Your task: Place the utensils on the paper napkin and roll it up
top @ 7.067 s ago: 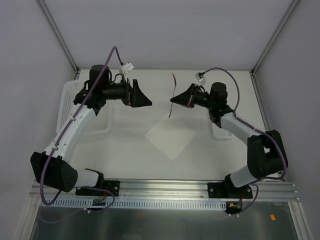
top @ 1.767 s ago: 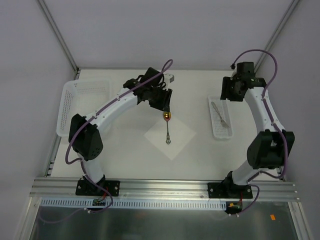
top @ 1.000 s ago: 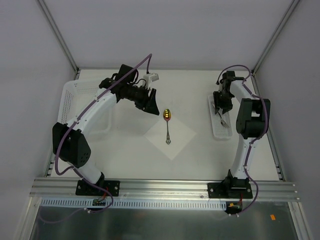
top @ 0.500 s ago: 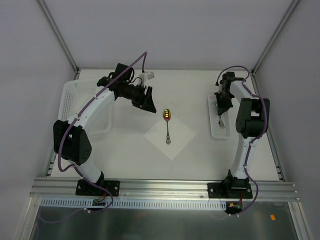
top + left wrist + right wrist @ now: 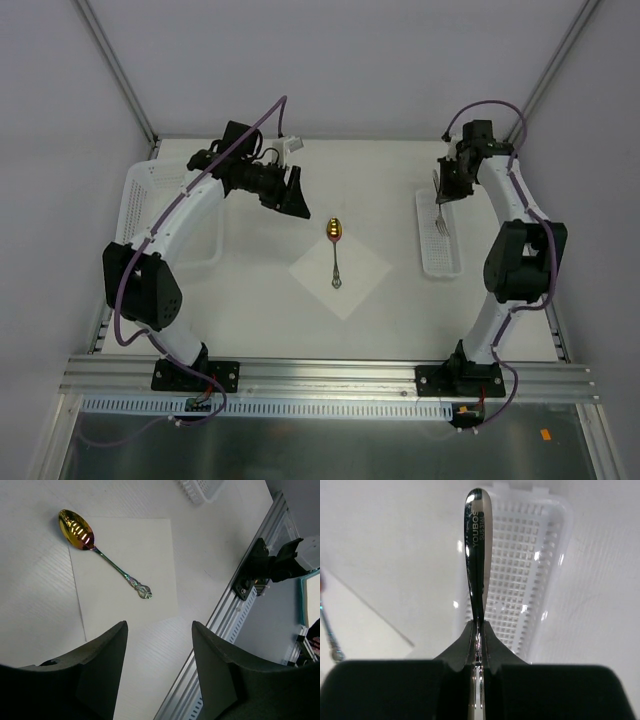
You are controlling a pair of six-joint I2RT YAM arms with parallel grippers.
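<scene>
walls [image 5: 330,60]: plain pale grey on three sides | posts [image 5: 115,70]: slanted metal bars at both back corners | table [image 5: 250,300]: flat white top | near edge: slotted aluminium rail [image 5: 330,378] across the full width | light: soft, even, faint shadows

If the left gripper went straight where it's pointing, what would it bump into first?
Probably the white napkin, close to the spoon handle's end, though depth is hard to judge.

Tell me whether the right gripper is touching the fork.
Touching. The right wrist view shows the right gripper shut on the fork, its jaws pressed against the handle from both sides with no gap.
</scene>
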